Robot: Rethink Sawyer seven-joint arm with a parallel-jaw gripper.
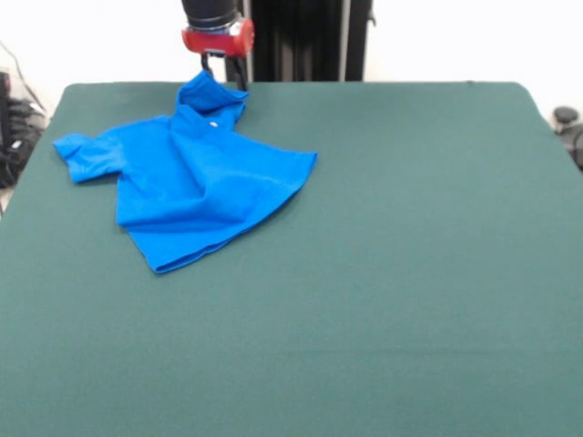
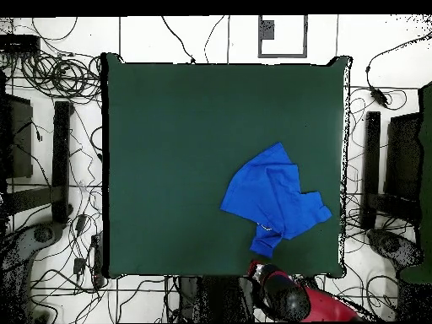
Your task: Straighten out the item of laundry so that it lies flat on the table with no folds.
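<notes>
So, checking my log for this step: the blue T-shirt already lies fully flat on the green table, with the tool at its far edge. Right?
Not quite. The blue T-shirt is not flat: the front view shows it creased, with one part raised where the tool meets it. It does lie on the green table, with the tool at its far edge.

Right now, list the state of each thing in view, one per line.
T-shirt: crumpled and folded, one corner lifted off the table near its edge.
Gripper: jaws open at the T-shirt's raised corner.
Table: bare green cloth, with the T-shirt lying toward one corner.
</notes>
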